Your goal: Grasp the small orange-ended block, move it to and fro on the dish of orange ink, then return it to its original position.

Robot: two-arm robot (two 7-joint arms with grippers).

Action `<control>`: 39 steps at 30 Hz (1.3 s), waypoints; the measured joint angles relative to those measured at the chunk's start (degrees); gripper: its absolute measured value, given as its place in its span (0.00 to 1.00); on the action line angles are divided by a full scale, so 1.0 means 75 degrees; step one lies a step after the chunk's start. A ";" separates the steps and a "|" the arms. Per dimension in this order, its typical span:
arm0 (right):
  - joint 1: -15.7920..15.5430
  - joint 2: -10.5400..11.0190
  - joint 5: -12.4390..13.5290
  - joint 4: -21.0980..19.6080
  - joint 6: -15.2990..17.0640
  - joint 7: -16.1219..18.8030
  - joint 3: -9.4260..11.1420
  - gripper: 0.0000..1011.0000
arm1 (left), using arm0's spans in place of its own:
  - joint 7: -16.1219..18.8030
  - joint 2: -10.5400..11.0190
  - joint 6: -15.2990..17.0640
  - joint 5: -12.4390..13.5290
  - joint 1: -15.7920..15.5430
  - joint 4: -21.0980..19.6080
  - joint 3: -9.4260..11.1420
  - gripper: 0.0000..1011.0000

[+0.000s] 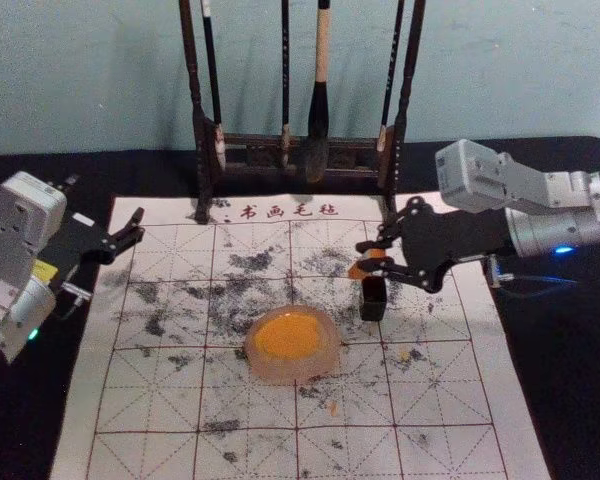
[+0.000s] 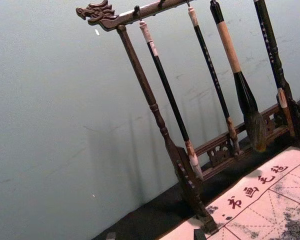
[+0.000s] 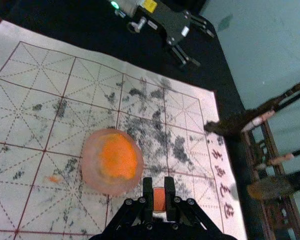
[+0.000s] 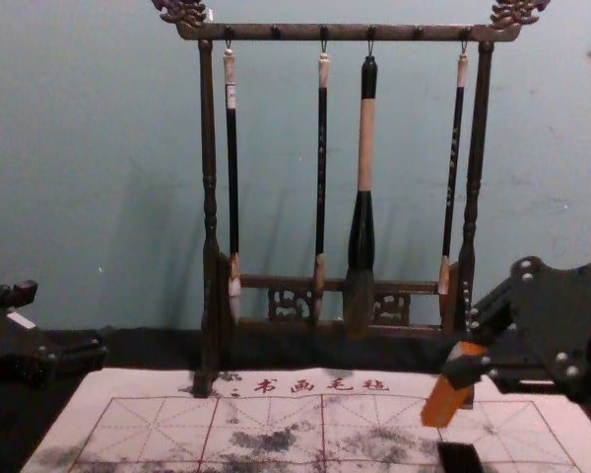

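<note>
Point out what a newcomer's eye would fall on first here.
Probably the bright orange ink in its pale dish, near the middle of the mat. Next, the orange block, held at a tilt in the right gripper, over the mat's right side. Then the dark rack behind, hung with brushes, one much thicker.

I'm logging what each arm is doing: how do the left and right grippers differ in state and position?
The left gripper is open with nothing between its fingers; the right gripper is shut on the orange-ended block. The left is at the far-left corner of the mat, while the right is above its far-right part. Both are black, with linked fingers.
</note>
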 joint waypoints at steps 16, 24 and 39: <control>-0.0267 0.0079 -0.0086 0.0182 0.0176 0.0003 0.0203 0.13 | 0.0000 0.0000 0.0000 0.0000 0.0000 0.0000 0.0000 0.99; -0.0251 -0.0012 -0.0175 0.0369 0.0184 0.0058 0.0204 0.13 | 0.0000 0.0000 0.0000 0.0000 0.0000 0.0000 0.0000 0.99; -0.0137 -0.0238 -0.0283 0.0739 0.0119 0.0146 0.0153 0.13 | 0.0000 0.0000 0.0000 0.0000 0.0000 0.0000 0.0000 0.99</control>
